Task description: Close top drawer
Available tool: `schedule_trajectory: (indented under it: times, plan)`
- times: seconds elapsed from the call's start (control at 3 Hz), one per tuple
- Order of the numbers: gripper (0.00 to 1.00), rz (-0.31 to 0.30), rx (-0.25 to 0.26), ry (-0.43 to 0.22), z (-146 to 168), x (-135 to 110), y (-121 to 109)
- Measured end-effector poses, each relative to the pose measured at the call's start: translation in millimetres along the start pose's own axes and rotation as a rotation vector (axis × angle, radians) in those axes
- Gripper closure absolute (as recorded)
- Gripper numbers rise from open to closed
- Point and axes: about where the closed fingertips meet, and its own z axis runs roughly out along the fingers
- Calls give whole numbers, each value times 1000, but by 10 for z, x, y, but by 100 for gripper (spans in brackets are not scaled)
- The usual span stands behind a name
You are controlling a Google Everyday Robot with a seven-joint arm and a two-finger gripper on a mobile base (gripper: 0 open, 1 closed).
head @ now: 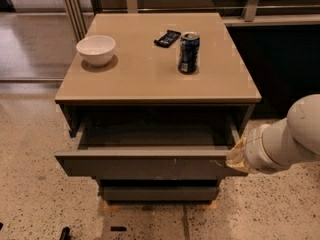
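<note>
Low at the right of the frame, my tool (236,158) is at the right end of the top drawer (145,165); whether it is apart or together I cannot tell. The drawer stands pulled out at lower centre, its front running left-right, so I judge the push must go up-frame, into the cabinet (150,81).

White bowl (96,49) upright on table (150,81) top, back left. Blue drink can (189,52) upright, right of centre. Small dark flat packet (167,37) behind the can, near but apart. Speckled floor (30,184) below. Hand (236,159) sits low right, under the table edge, well apart from all three.
</note>
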Motion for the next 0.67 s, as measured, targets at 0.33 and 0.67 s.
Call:
schedule_trajectory:
  times: [0.33,0.67]
  plan:
    - [100,11,15,-50,537,4,-16]
    - [100,10,15,-50,536,4,-15]
